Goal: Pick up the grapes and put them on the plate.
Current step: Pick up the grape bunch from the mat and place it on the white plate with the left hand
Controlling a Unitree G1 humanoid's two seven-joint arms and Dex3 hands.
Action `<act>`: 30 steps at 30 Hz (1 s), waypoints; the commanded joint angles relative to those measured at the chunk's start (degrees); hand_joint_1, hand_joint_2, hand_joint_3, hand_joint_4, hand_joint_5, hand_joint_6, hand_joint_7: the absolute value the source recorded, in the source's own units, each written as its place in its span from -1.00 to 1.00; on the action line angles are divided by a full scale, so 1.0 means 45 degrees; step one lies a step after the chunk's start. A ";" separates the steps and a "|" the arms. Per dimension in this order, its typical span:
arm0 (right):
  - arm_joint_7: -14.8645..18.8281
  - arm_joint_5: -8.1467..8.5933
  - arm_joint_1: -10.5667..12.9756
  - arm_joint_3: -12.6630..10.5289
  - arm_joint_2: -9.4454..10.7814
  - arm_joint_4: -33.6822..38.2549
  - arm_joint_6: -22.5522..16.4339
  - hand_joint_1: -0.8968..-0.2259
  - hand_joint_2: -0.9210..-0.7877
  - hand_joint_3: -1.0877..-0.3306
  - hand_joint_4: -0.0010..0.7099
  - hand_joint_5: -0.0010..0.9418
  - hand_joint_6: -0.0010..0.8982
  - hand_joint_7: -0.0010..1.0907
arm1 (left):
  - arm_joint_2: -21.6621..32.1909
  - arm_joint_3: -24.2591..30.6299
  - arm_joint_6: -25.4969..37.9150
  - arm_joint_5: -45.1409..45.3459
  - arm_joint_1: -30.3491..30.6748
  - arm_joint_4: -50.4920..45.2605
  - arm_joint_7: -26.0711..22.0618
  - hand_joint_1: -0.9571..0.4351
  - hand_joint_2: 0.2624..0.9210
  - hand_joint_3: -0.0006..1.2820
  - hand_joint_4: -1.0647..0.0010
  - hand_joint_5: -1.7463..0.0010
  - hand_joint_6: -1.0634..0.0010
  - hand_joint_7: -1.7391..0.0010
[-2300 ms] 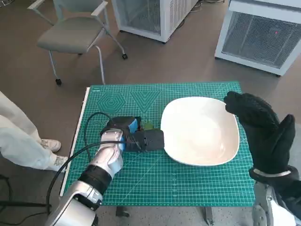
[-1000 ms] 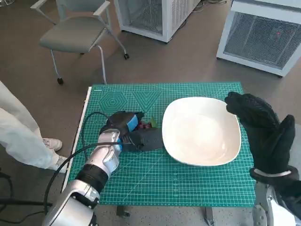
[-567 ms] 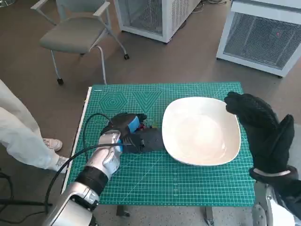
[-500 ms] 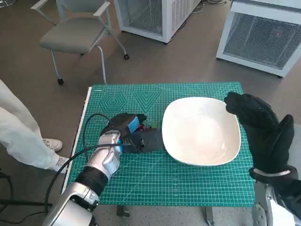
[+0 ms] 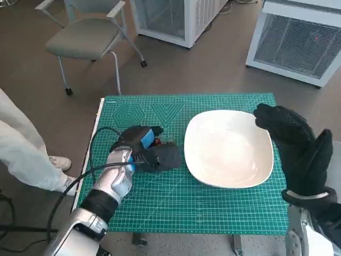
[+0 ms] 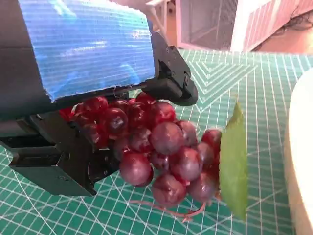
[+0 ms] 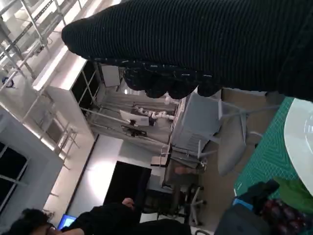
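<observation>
A bunch of dark red grapes (image 6: 156,147) with a green leaf (image 6: 234,161) sits inside my left hand (image 6: 88,54), black fingers (image 6: 172,81) curled over it, just above the green mat. In the head view my left hand (image 5: 146,150) is left of the white plate (image 5: 229,148), and only a few grapes (image 5: 156,142) peek out beside the blue tape. My right hand (image 5: 295,144), gloved, is raised at the plate's right edge and holds nothing. The right wrist view shows the glove (image 7: 195,44), the grapes (image 7: 281,218) and the plate's rim (image 7: 301,132).
The green cutting mat (image 5: 213,202) covers the small table. A black cable (image 5: 96,160) loops beside my left forearm. A grey chair (image 5: 85,37) and white cabinets (image 5: 298,40) stand beyond the table. A person's white-clad leg (image 5: 21,154) is at the left.
My left hand, closed over the grapes, has drawn slightly left, away from the plate's rim. The right hand has stayed where it was.
</observation>
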 commanded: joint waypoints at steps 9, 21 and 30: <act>0.0039 -0.0072 0.0082 -0.0002 -0.0046 0.0060 0.0195 0.17 -1.00 0.37 -0.10 -0.01 -0.56 0.62 | 0.0926 0.0649 0.0406 -0.0093 0.0738 -0.3577 -0.0825 0.42 0.69 -0.39 0.05 -0.59 0.02 -0.46; 0.0046 -0.0093 0.0030 -0.0012 -0.0047 0.0136 0.0155 0.17 -1.00 0.37 -0.11 -0.01 -0.56 0.62 | 0.1565 0.1716 0.1131 -0.0041 0.1709 -0.8421 -0.1463 0.38 0.60 -0.57 -0.34 -0.48 -0.31 -0.14; 0.0036 -0.0133 0.0047 0.0030 -0.0013 0.0097 0.0103 0.17 -1.00 0.37 -0.11 -0.01 -0.56 0.62 | 0.1740 0.2331 0.0942 -0.0096 0.2092 -1.0502 -0.1622 0.38 0.87 -0.89 -0.49 -0.31 -0.33 -0.15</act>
